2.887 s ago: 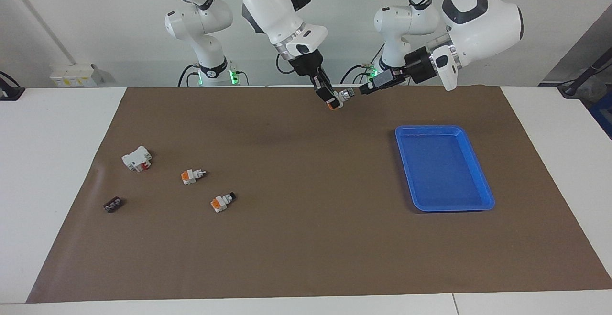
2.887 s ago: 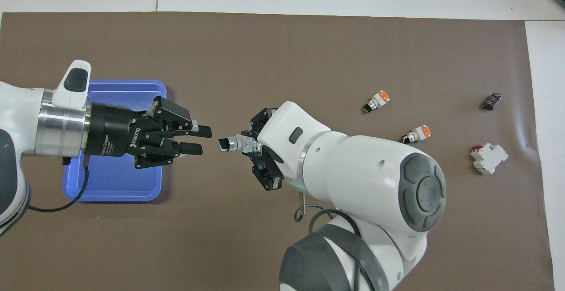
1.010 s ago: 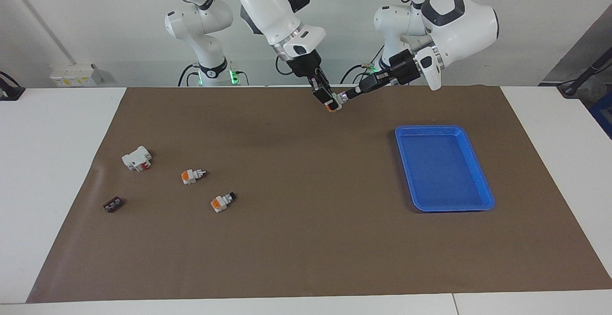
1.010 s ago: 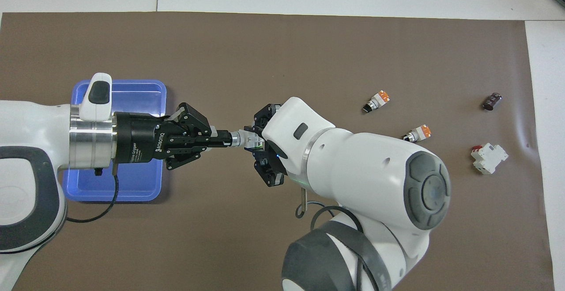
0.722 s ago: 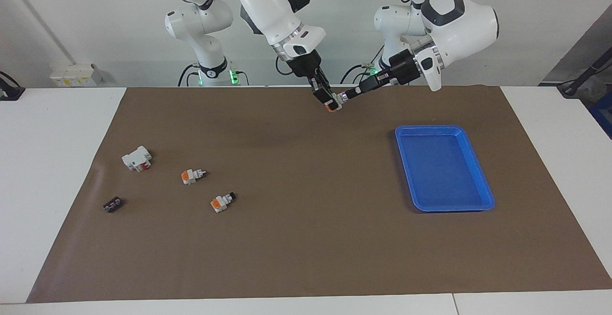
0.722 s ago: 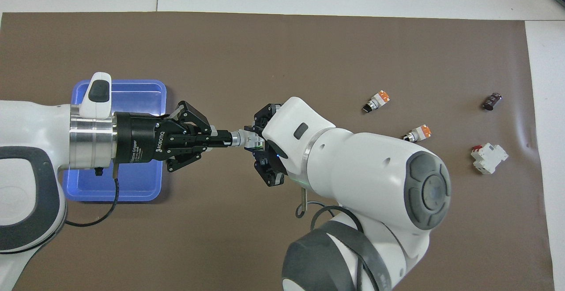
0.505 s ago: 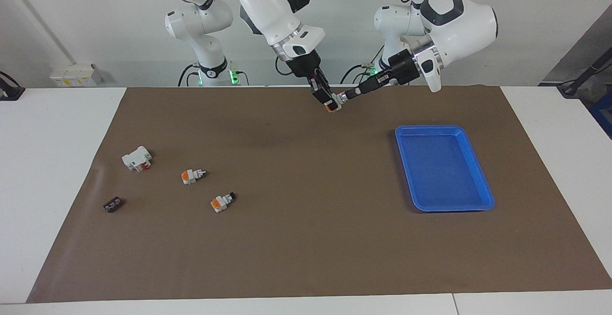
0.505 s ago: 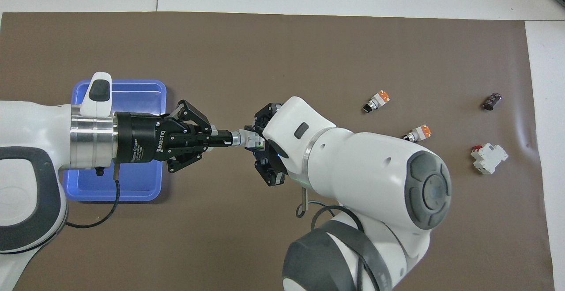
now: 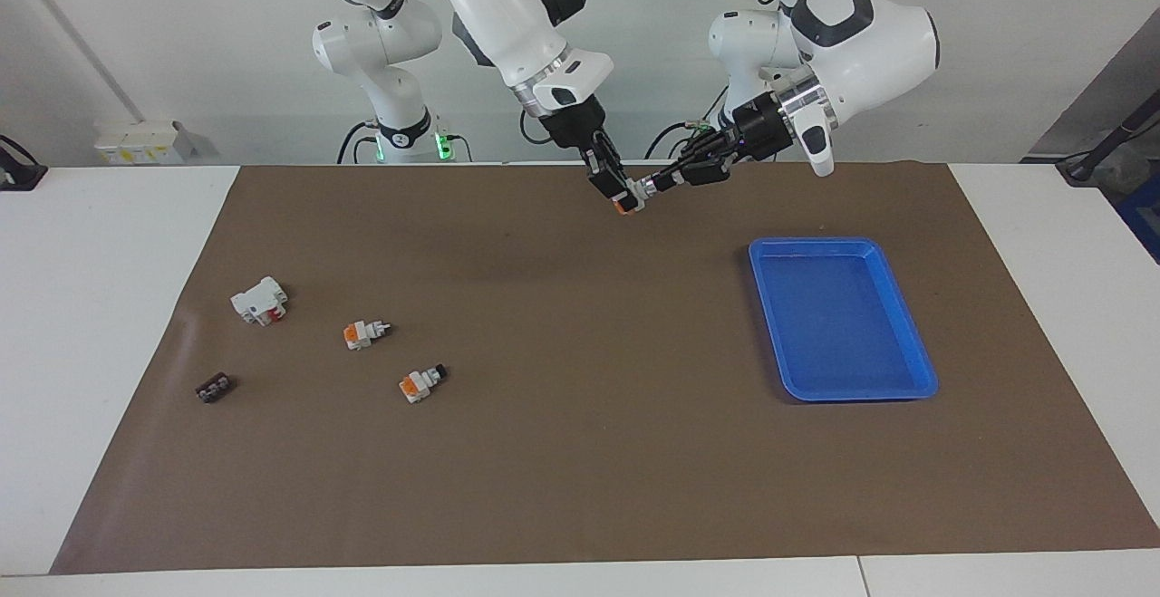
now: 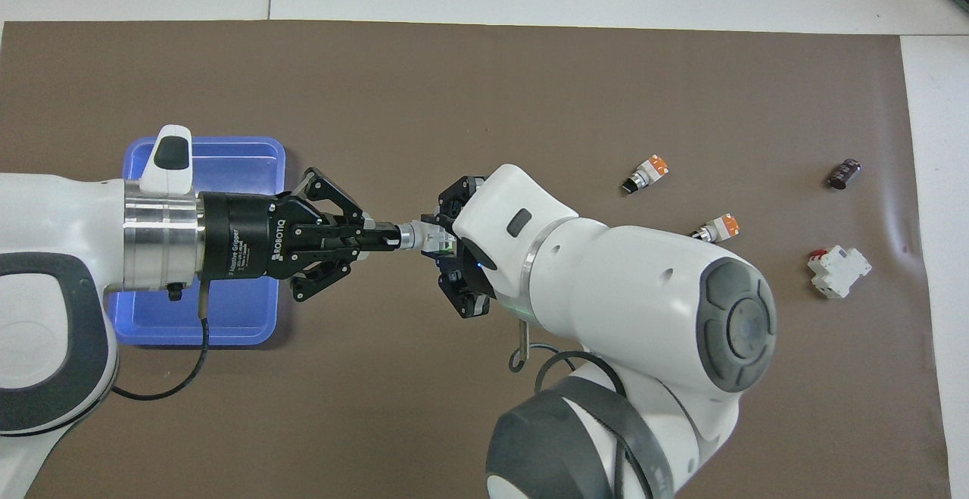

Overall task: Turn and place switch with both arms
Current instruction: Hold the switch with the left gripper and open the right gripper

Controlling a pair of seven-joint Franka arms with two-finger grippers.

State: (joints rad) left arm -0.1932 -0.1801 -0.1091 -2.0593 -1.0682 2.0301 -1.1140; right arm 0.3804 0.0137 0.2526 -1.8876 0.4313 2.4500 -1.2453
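The switch [image 9: 627,202] is held in the air between both grippers, over the middle of the mat; in the overhead view [image 10: 415,235] only its white and silver neck shows. My right gripper [image 9: 614,187] is shut on its white and orange body and reaches down from above [image 10: 437,240]. My left gripper [image 9: 660,181] comes in slanting downward from the tray's end and is shut on the black knob tip [image 10: 383,238].
A blue tray [image 9: 911,343] lies toward the left arm's end [image 10: 227,145]. Toward the right arm's end lie two more switches [image 9: 366,333] [image 9: 421,382], a white block with red [image 9: 260,300] and a small black piece [image 9: 213,388].
The left gripper moved in from a gap and shut on the knob. Over the last second its wrist has turned a little while both grippers keep hold of the switch.
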